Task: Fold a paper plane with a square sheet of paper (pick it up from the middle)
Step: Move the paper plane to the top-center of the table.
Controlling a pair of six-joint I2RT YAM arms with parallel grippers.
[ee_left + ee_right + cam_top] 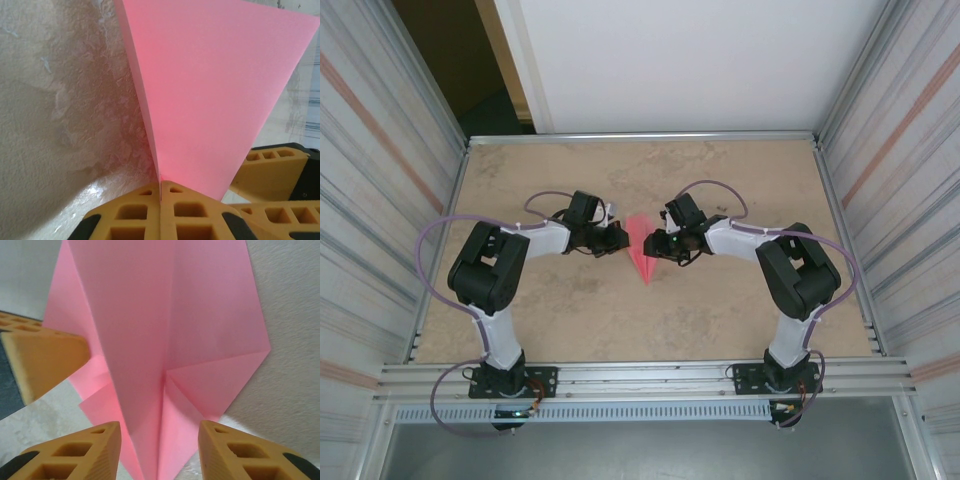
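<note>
Top external view: paper plane (642,250) points its nose toward me, between my left gripper (619,238), clamped on its edge, and my right gripper (657,245), jaws apart astride it.

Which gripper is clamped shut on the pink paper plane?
The left gripper, its fingers pressed together on the paper plane; the right gripper stands open around it.

Right hand (160,432) gapes around the paper plane (165,330) (creased lengthwise).
</note>
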